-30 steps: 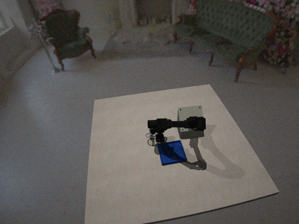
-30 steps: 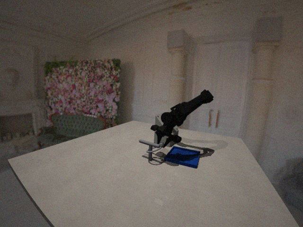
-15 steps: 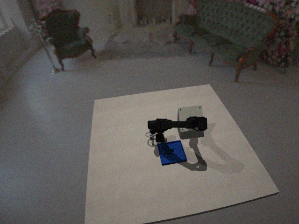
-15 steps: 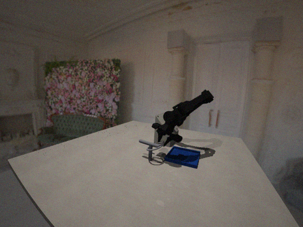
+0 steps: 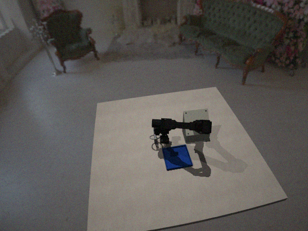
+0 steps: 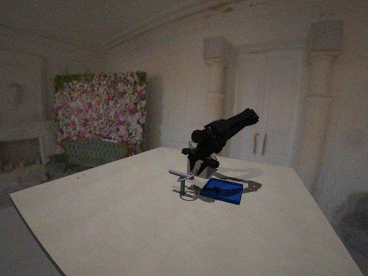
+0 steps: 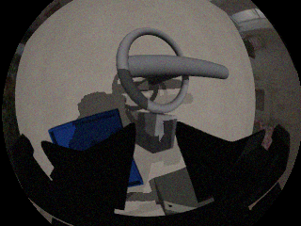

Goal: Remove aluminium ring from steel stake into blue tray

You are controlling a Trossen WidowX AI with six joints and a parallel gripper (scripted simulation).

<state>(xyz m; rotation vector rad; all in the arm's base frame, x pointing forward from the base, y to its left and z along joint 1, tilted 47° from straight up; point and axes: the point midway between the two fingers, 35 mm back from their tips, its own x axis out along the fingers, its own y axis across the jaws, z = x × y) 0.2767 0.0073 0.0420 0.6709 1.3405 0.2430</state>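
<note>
The grey ring is raised off the table, tilted, at the cross-bar of the steel stake. Its tab is clamped between the fingers of my black gripper. The cross-bar seems to run through the ring: in the wrist view the ring's left side crosses in front of one bar end, and the bar covers part of its right side. The upright post stands below; its foot is mostly hidden in the wrist view. The blue tray is empty, beside the stake.
The pale base block of the arm stands behind the tray. The arm reaches over from it. Shadows of the arm and ring fall on the tray and the pale table top.
</note>
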